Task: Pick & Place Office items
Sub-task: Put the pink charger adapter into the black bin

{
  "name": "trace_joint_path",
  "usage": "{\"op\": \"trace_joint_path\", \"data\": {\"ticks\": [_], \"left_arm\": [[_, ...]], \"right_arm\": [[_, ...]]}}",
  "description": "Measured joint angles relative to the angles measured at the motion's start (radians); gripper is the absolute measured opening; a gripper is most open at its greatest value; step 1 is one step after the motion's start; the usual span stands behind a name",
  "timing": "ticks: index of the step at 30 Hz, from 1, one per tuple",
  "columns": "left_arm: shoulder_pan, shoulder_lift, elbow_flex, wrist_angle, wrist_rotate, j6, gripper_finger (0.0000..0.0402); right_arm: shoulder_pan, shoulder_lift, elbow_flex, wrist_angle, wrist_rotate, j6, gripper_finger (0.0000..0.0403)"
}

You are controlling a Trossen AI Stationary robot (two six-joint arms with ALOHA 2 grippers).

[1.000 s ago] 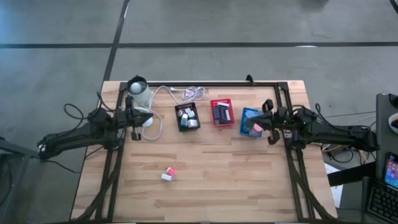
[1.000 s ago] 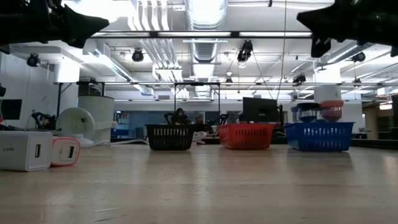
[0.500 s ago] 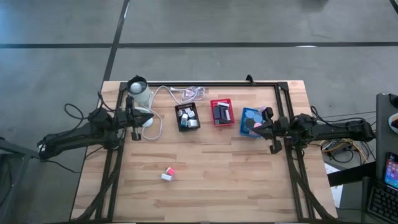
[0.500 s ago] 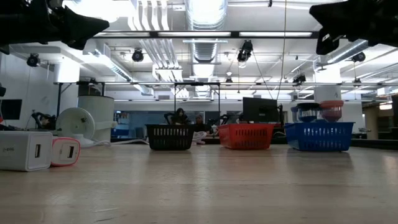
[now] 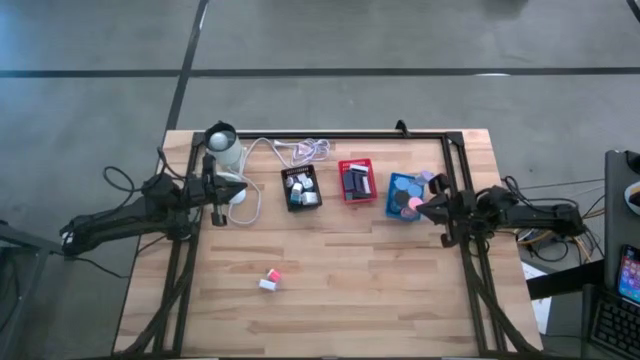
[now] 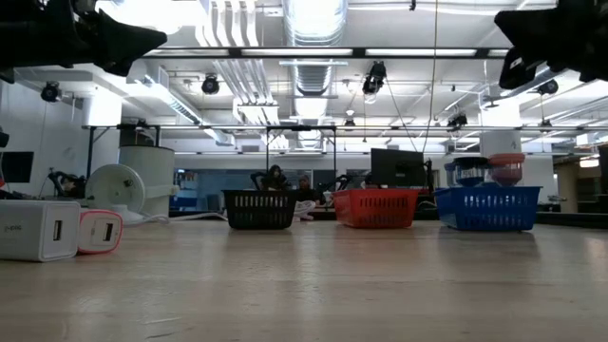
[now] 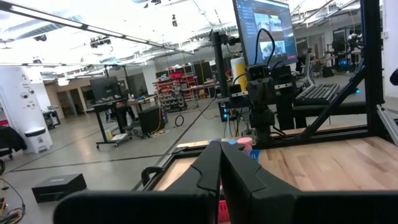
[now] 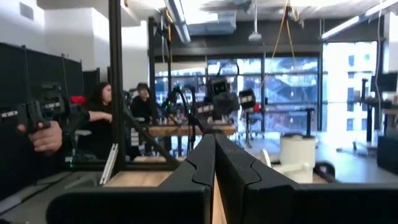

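While your right gripper [image 5: 432, 207] hangs beside the blue tray [image 5: 404, 196], two office items [image 5: 270, 279], white and pink, lie mid-table, well apart from it. Low down, they sit touching [image 6: 52, 231]. Each wrist view shows fingers [image 8: 214, 163] pressed together, holding nothing. Left gripper [image 5: 215, 190] waits. You're likely between picks; next, reach for them.

A pale, wood-grained worktop [image 5: 350, 280] carries 3 mesh trays in a row: a black tray [image 5: 300, 187], a red tray [image 5: 356, 181] and a blue tray [image 5: 396, 196] holding blue and pink lidded tubs. A white block [image 5: 267, 285] and a pink block [image 5: 274, 275] sit on the bare wood, while a white coiled cable [image 5: 300, 151] lies near the worktop's far edge. Both arms are dark, and each pincer, left [image 7: 219, 163] and right [image 8: 213, 159], shows black fingers.
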Motion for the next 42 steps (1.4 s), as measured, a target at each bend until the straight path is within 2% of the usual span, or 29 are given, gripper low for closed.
{"op": "trace_joint_path", "data": {"ticks": [2, 18, 25, 30, 32, 35, 39, 42], "left_arm": [[0.0, 0.0, 0.0, 0.0, 0.0, 0.0, 0.0014], [0.0, 0.026, 0.0, 0.014, 0.006, 0.004, 0.0013], [-0.004, 0.029, 0.006, 0.009, 0.048, -0.103, 0.0004], [-0.016, 0.095, 0.158, -0.283, -0.116, -0.26, 0.0003], [-0.039, 0.155, 0.245, -0.411, -0.13, -0.307, 0.0003], [-0.105, 0.279, 0.367, -0.584, -0.164, -0.389, 0.0002], [-0.233, 0.485, 0.501, -0.825, -0.297, -0.515, 0.0002], [-0.339, 0.641, 0.568, -0.919, -0.341, -0.6, 0.0002]], "right_arm": [[0.0, -0.033, 0.0, -0.01, 0.0, -0.01, 0.0008], [0.0, -0.023, 0.0, -0.001, 0.003, -0.133, 0.0008], [0.0, -0.023, 0.0, -0.006, 0.003, -0.158, 0.0008], [0.0, -0.023, 0.0, -0.041, 0.002, -0.17, 0.0008], [0.0, -0.022, 0.0, -0.041, 0.002, -0.184, 0.0008], [0.0, -0.023, 0.0, -0.041, 0.002, -0.195, 0.0008], [0.0, -0.023, 0.0, -0.041, 0.002, -0.197, 0.0008], [0.0, -0.023, 0.0, -0.04, 0.002, -0.206, 0.0008]]}}
